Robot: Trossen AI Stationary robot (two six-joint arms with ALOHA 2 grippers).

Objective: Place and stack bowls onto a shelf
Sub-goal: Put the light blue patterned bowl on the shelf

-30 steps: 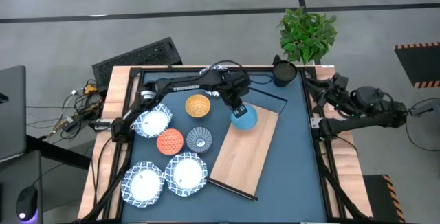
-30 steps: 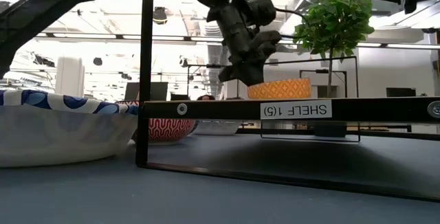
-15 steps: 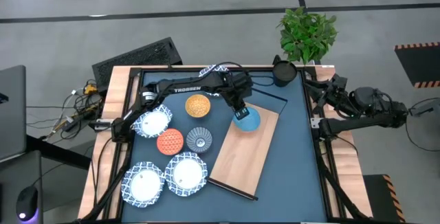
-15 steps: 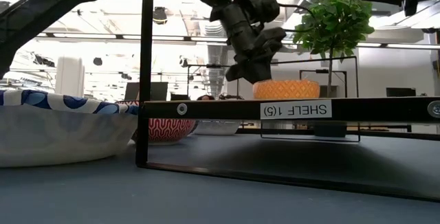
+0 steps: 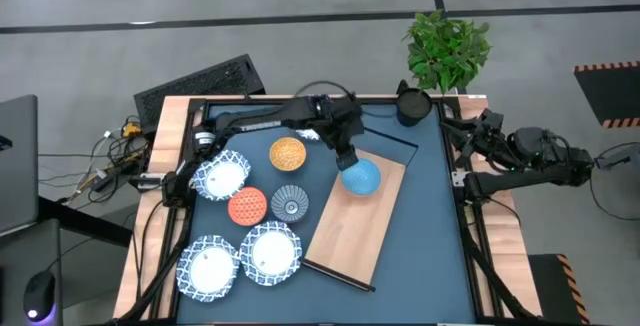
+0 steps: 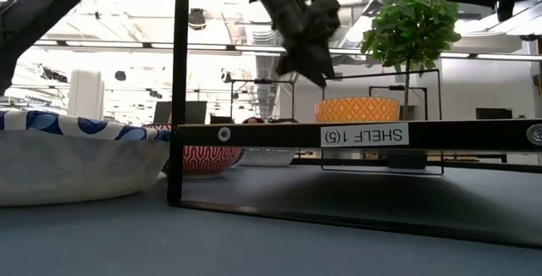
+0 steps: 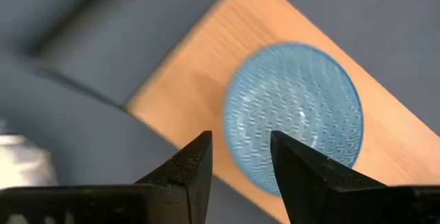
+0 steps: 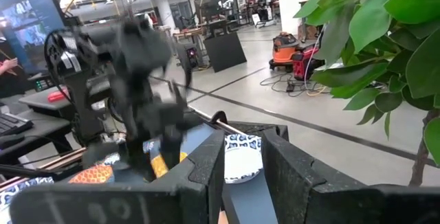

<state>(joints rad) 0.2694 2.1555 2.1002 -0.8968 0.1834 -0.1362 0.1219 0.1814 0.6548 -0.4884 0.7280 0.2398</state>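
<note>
Blue bowl released on the shelf; your left gripper is lifting clear.

Your left gripper (image 5: 345, 156) has spread its fingers (image 7: 189, 169) and risen off the blue bowl (image 5: 360, 177), which now sits alone just below it at the shelf (image 5: 355, 231) end. One bowl is placed; beyond it, the orange bowl (image 5: 288, 152) and the others wait on the table. Farther off, your right gripper (image 5: 478, 126) rests part-open, empty.

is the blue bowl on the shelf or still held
On the shelf: the blue bowl sits on its board, and the left gripper is open, clear of it.
</note>
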